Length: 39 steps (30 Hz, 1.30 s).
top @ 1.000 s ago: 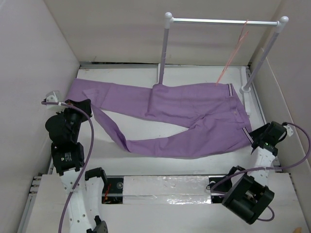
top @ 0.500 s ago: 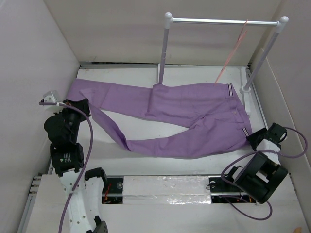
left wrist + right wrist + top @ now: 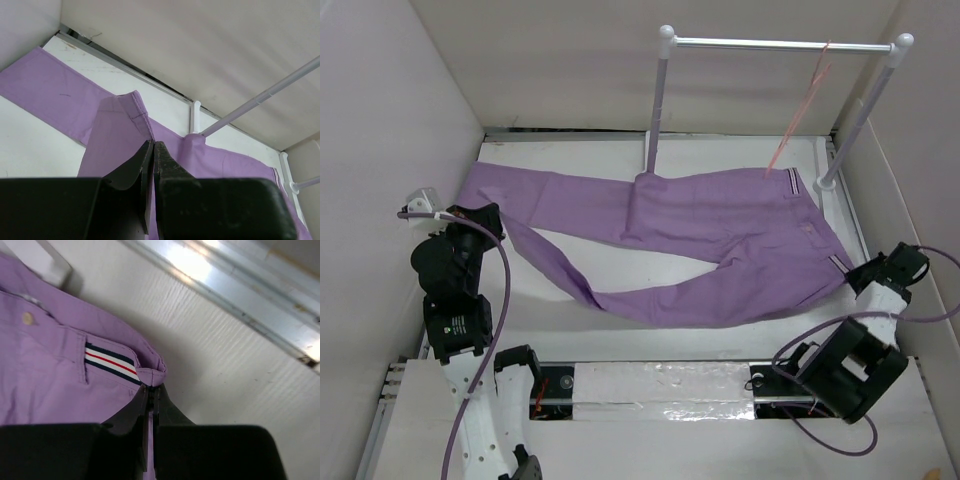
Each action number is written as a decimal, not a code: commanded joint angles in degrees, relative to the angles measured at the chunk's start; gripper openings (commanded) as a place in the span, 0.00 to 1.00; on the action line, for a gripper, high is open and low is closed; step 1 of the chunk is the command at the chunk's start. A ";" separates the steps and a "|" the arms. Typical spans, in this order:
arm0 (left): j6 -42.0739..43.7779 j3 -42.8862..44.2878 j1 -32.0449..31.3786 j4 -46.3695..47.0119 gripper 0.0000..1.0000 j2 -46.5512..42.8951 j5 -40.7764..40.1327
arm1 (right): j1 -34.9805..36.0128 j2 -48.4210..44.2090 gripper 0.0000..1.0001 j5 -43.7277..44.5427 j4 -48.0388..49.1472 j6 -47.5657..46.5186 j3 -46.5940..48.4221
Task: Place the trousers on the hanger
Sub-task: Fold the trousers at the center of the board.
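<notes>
Right now the trousers (image 3: 710, 225) lie across the white table (image 3: 550, 320), the near leg's end held up well above it, waistband at the right, both legs running off to the left. The right gripper (image 3: 151, 389) is clamped on the near corner of the waistband, its jaws pressed together on the purple cloth just below the dark, white and red stripe. The left gripper (image 3: 152, 145) is closed too, pinching the end of the near leg, and the cloth stands up in a fold above its fingertips. The far leg reaches the left wall. The hanger (image 3: 794, 117) hangs tilted from the rack (image 3: 780, 44) crossbar near the right post, its low tip just over the waistband's far end.
</notes>
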 commanded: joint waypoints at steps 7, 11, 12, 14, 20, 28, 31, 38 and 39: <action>-4.90 6.27 -0.24 4.32 0.00 3.53 -7.41 | 0.23 -22.98 0.00 13.14 -11.15 2.23 10.43; -7.89 7.68 -0.24 4.32 0.00 5.30 -10.50 | 1.89 -24.42 0.00 17.53 -20.19 0.75 16.74; -8.41 7.68 -0.24 3.88 0.00 5.47 -11.47 | 2.78 -24.51 0.00 20.59 -21.08 0.39 17.81; -8.42 6.90 -0.24 2.92 0.00 5.30 -16.91 | 6.01 -24.78 0.00 24.38 -23.71 -0.75 21.40; -10.61 -0.05 0.63 5.28 0.00 3.98 -27.82 | 12.97 -15.83 0.00 28.46 -16.91 -1.55 26.78; -13.69 -0.31 1.69 3.79 0.00 12.84 -36.25 | 21.41 12.47 0.00 33.28 -21.35 1.00 49.07; -15.44 2.49 2.22 2.38 0.00 18.91 -38.27 | 21.95 14.42 0.00 30.83 -15.49 0.12 49.38; -16.42 11.98 2.22 -3.06 0.00 36.74 -45.13 | 24.41 24.52 0.00 30.55 -20.65 1.79 57.72; -16.42 13.38 2.22 -2.89 0.00 37.72 -45.49 | 24.41 24.96 0.00 30.21 -20.04 1.62 57.72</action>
